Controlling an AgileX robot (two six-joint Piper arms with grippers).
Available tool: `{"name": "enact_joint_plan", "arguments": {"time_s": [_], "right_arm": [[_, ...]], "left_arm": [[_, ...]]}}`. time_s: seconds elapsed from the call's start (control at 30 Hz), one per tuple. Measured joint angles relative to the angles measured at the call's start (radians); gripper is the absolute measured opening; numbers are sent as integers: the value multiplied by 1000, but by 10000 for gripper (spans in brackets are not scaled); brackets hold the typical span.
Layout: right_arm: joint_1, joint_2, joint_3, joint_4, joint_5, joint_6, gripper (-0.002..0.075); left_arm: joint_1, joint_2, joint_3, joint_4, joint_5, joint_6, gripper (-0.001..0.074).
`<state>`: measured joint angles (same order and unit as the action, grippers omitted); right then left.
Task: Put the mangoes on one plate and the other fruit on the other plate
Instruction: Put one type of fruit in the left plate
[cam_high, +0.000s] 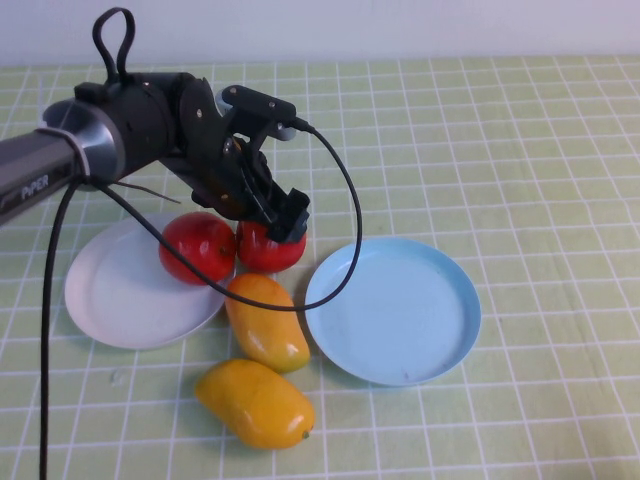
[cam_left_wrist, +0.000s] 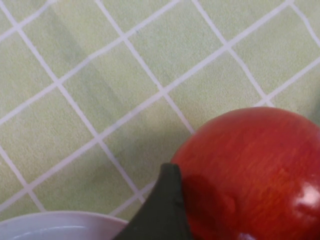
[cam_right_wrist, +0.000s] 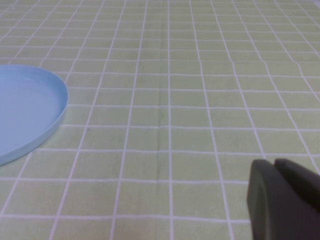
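The left hand (cam_high: 283, 222) is reaching down over a round glossy red apple (cam_high: 269, 247) that is sitting on the green checked counter (cam_high: 520, 150) between the white plate (cam_high: 120, 300) and the round light blue plate (cam_high: 400, 312); one finger is touching the fruit, but I cannot tell whether it is clamped. A second red apple (cam_high: 197, 246) is resting on the white plate's rim. Two oblong yellow-orange mangoes (cam_high: 266, 322) (cam_high: 255, 402) are lying nearby. The right hand (cam_right_wrist: 282, 202) is hovering beside the blue plate, its fingers pressed together.

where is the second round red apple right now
In the high view, the second round red apple sits on the white plate's rim.
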<state>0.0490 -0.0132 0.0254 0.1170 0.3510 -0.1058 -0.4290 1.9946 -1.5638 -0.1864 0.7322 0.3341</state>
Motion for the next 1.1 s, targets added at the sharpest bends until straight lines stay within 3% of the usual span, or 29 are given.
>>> {"name": "enact_joint_plan", "arguments": {"time_s": [0.1, 0.43, 0.73, 0.9, 1.1], "right_arm": [[0, 0, 0, 0, 0, 0, -15], [0, 0, 0, 0, 0, 0, -15], [0, 0, 0, 0, 0, 0, -15], [0, 0, 0, 0, 0, 0, -15], [0, 0, 0, 0, 0, 0, -15]], "left_arm": [[0, 0, -2, 0, -2, 1, 573], [0, -21, -4, 0, -2, 51, 572], [4, -265, -10, -6, 51, 51, 572], [123, -368, 68, -16, 127, 15, 572], [266, -480, 300, 4, 99, 7, 572]]}}
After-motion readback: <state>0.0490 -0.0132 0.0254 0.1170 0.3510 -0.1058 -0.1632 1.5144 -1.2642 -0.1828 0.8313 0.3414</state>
